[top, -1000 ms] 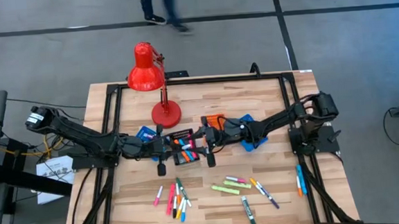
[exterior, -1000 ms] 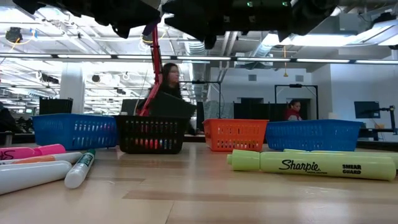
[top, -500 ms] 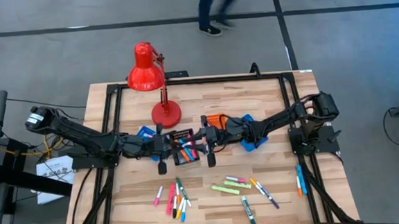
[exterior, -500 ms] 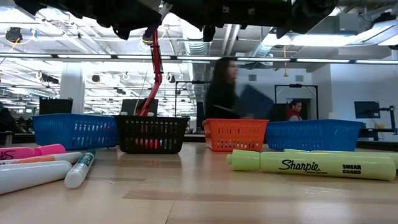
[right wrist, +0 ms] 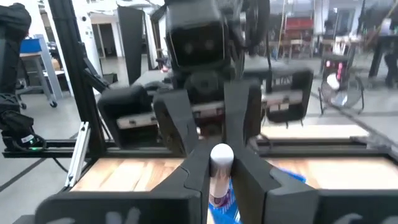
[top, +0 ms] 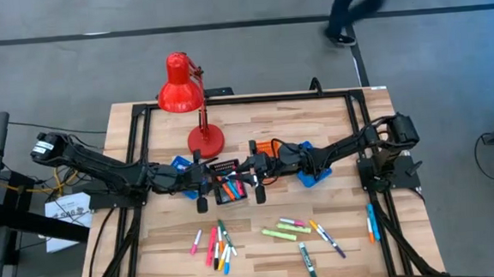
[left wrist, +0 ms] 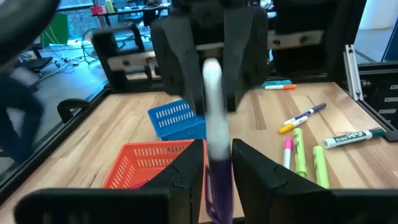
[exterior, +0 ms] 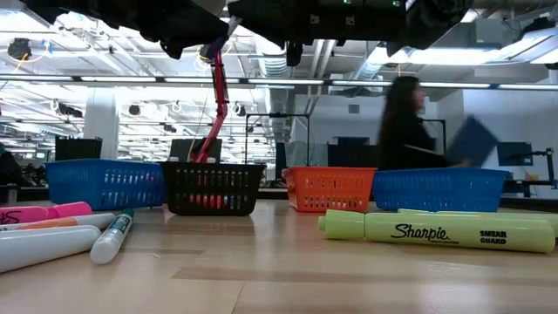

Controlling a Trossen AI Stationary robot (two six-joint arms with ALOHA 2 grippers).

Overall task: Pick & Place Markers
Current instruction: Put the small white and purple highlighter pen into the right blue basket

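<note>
Nearest the low camera, loose markers lie on the desk: a yellow highlighter on one side, pink and white ones on the other. The high view shows these as a scatter along the desk's front edge, with two more by the right rail. Behind them stand a blue tray, a black tray holding markers, an orange tray and a second blue tray. Above the black tray the left gripper and right gripper meet. Both wrist views show one purple-and-white marker between both pairs of fingers: the right fingers pinch it, the left fingers flank it closely. Farther back stands a red lamp; beyond, a person walks past.
</note>
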